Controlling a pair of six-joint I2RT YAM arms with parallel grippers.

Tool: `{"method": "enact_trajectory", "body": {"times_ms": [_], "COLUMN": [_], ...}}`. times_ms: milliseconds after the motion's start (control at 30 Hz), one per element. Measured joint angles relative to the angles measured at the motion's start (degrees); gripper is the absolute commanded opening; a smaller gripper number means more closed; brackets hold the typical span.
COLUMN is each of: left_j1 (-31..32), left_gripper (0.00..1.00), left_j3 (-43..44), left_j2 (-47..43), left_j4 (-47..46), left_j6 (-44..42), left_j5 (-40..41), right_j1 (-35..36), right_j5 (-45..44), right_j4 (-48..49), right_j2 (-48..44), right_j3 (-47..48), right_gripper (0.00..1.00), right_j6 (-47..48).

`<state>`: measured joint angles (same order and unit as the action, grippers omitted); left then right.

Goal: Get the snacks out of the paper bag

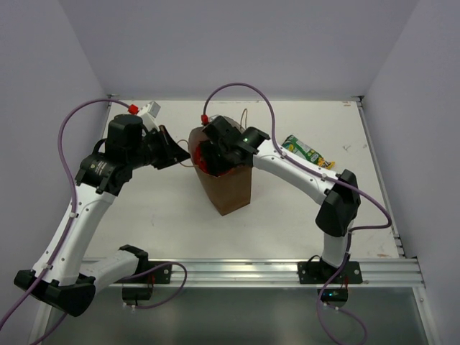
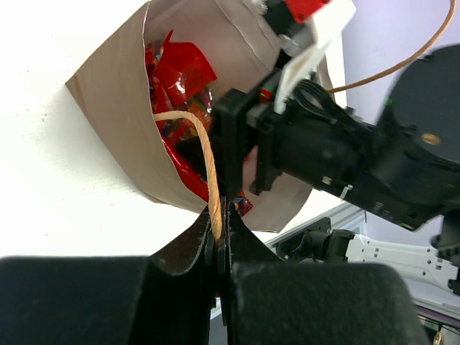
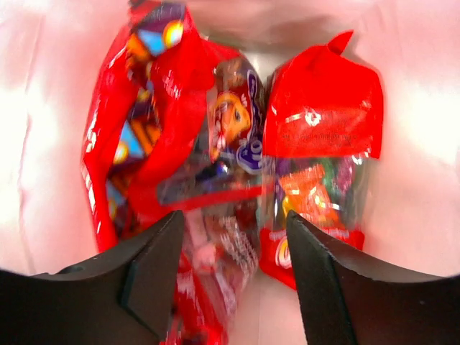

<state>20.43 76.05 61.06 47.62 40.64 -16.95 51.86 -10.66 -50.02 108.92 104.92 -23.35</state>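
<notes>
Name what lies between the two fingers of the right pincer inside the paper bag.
A red crinkly snack packet with a purple logo lies between the fingers of the open right pincer, among other red packets. The right wrist view shows this.

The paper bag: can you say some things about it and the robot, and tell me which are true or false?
1. The bag stands upright on the table. True.
2. The left tool is open. False: it is shut on the bag's handle.
3. Red packets are in the bag. True.
4. The right tool is outside the bag. False: it is inside the bag, open, above the red packets.
5. A green packet lies on the table. True.
</notes>
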Motion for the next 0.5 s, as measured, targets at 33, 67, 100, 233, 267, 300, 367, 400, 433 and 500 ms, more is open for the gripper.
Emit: {"method": "enact_trajectory", "body": {"times_ms": [33,67,100,233,267,300,367,400,433,500], "left_j1": [0.0,0.0,0.0,0.0,0.0,0.0,0.0,0.0,0.0,0.0], "left_gripper": [0.01,0.01,0.01,0.01,0.01,0.01,0.01,0.01,0.02,0.02], "left_j3": [0.0,0.0,0.0,0.0,0.0,0.0,0.0,0.0,0.0,0.0], "left_j2": [0.0,0.0,0.0,0.0,0.0,0.0,0.0,0.0,0.0,0.0], "left_j4": [0.0,-0.02,-0.04,-0.26,-0.31,-0.39,-0.42,-0.42,-0.42,-0.42], "left_j6": [0.0,0.0,0.0,0.0,0.0,0.0,0.0,0.02,0.02,0.0], "left_j5": [0.0,0.0,0.0,-0.26,-0.35,-0.42,-0.52,-0.66,-0.7,-0.81], "right_j1": [0.0,0.02,0.04,0.11,0.17,0.24,0.31,0.33,0.33,0.37], "right_j5": [0.13,0.24,0.39,1.79,2.34,2.8,3.72,4.31,4.68,5.46], "right_j4": [0.13,0.15,0.13,0.33,0.33,0.33,0.57,0.81,0.9,1.07], "right_j2": [-0.83,-1.55,-2.19,-2.97,-2.97,-2.95,-2.95,-2.95,-2.93,-2.93], "right_j3": [-0.59,-1.01,-1.2,-1.22,-1.22,-1.22,-1.22,-1.22,-1.22,-1.22], "right_gripper": [0.66,0.66,0.67,0.72,0.74,0.76,0.81,0.82,0.85,0.87], "right_j6": [0.04,0.07,0.17,0.46,0.48,0.48,0.46,0.5,0.52,0.57]}}
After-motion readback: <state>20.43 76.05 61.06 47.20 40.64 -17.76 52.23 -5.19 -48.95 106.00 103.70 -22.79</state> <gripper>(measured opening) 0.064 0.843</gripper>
